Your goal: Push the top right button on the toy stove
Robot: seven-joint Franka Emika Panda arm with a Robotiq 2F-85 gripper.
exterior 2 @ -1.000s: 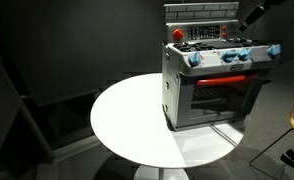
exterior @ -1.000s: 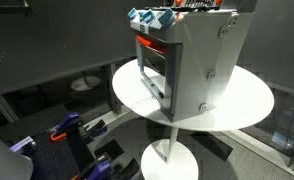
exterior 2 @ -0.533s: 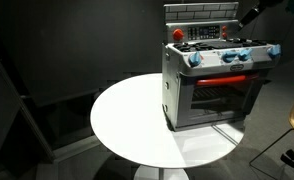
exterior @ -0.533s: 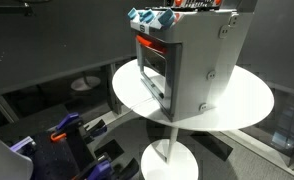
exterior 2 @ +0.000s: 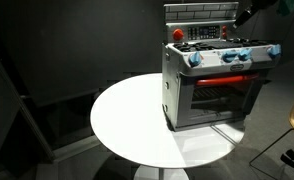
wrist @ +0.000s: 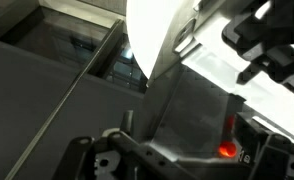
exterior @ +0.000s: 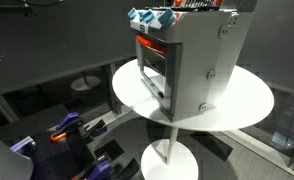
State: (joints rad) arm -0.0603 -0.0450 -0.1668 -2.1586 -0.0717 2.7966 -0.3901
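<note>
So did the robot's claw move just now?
Yes, a little. In an exterior view the gripper has crept sideways toward the tall back wall of the toy stove, which has stayed put, and it is now nearer the stove's top right corner.

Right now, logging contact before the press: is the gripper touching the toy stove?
Cannot tell. In an exterior view the gripper overlaps the upper back corner of the toy stove; neither gap nor contact shows plainly.

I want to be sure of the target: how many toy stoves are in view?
1. The toy stove stands on the round white table, toward one side, seen in both exterior views. The dark surroundings could hide others.
</note>
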